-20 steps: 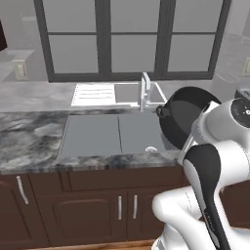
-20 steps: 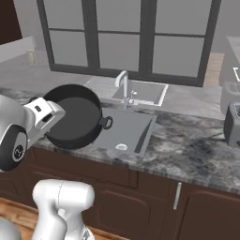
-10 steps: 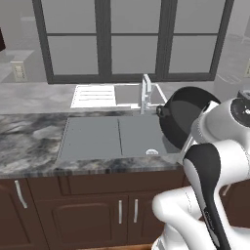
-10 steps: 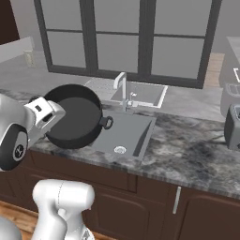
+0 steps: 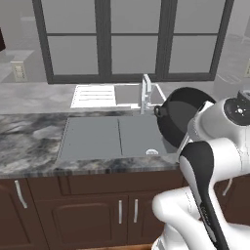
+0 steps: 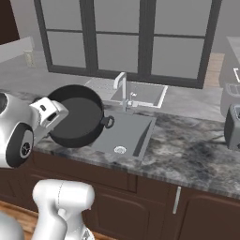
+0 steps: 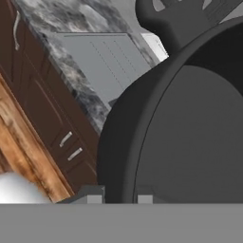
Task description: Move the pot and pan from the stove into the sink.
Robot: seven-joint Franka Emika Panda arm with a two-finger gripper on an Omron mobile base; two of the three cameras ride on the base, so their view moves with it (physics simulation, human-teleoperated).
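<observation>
gripper: clamped on the pot's rim as far as I can make out from the hand view, one fingertip either side of the wall, only a thin gap between them. Looks like a pinch on the edge, nothing wrapped around a handle.

pot: up in the air, tipped way over on its side so the open mouth faces out sideways. It hangs straight off the fingers, held at one rim with all the weight out past them. One small side handle sticks out on the far side from the grip.

slip risk: honestly that's my worry. A rim pinch on a heavy pot tilted like this could let it swivel or slide out if the arm swings fast.

sink: just beyond and below the pot, basin with the round drain nearest the gripper, drainboard section further along. Pot isn't over the basin properly yet, I'd say, more over the counter edge.

drop risk: let go here and it likely clips the counter lip or goes to the floor.

faucet: behind the basin, past the pot. A wide swing could knock the handle into it.

windows: furthest back, out of reach.
</observation>
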